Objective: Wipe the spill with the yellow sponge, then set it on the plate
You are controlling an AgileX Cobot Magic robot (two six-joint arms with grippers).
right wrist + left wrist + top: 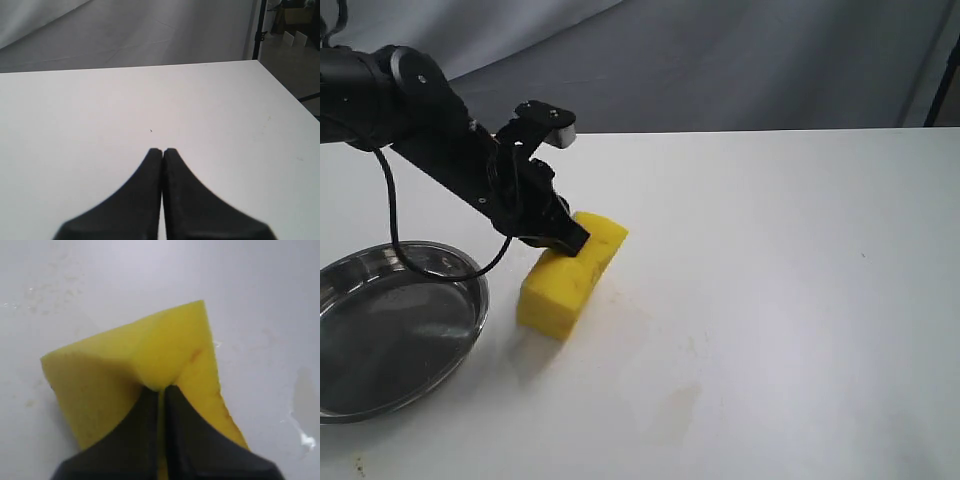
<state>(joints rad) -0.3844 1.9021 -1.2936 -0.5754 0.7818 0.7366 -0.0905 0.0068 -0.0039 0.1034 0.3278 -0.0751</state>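
Observation:
The yellow sponge (563,287) is held above the white table just right of the plate (380,335), one end tipped up. My left gripper (572,240) is shut on its upper edge, pinching the foam into a deep crease. In the left wrist view the black fingers squeeze the yellow sponge (125,355) at the left gripper (161,390), with a thin strip of foam between them. No amber puddle shows; it is either under the sponge or out of view. My right gripper (162,150) is shut on nothing above bare table and is outside the exterior view.
A thin wet streak (302,436) glistens on the table beside the sponge, and a faint smear (672,400) lies nearer the front edge. Grey cloth hangs behind the table. The left arm's cable (395,225) loops over the plate's rim.

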